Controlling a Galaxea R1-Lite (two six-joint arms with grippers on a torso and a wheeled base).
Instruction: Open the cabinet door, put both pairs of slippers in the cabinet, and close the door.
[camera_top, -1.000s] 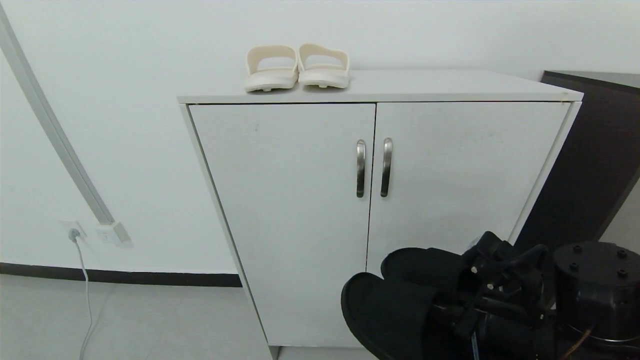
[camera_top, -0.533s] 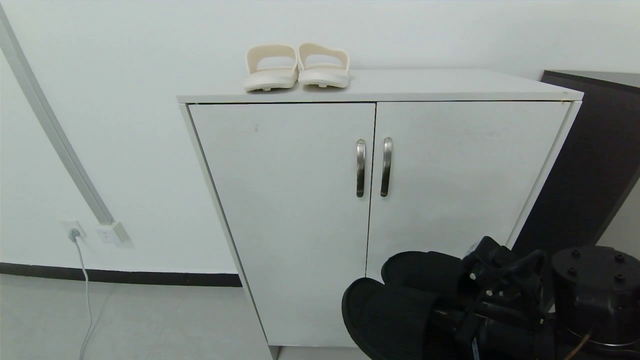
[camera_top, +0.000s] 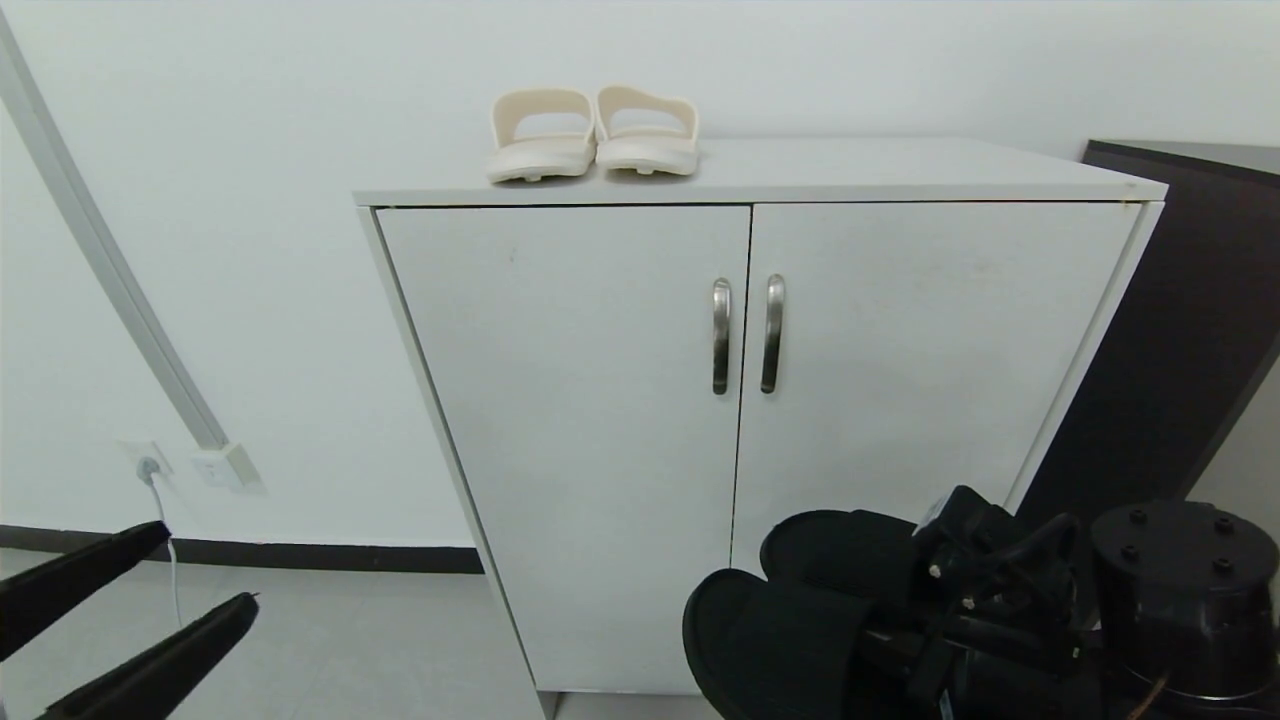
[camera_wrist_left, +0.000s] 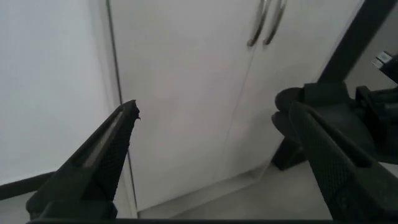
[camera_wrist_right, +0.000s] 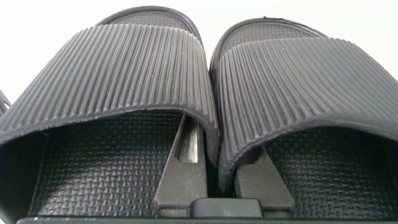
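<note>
White wall backs the cabinet, both doors shut. Your left end effector is spread wide and empty; the left door handle lies above it, toward the right arm. Right end effector clamps the black slippers; cream slippers sit on the cabinet top. Approach the handle square, then close around mid-bar before pulling.

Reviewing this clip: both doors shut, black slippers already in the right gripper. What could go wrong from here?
The right gripper pinches the black slippers only by their adjoining inner walls, so one might slip out mid-swing. Those slippers hang low before the cabinet doors; a door pulled by the open left gripper could hit them. The cream slippers sit near the cabinet top's front edge; a jolt might drop them.
</note>
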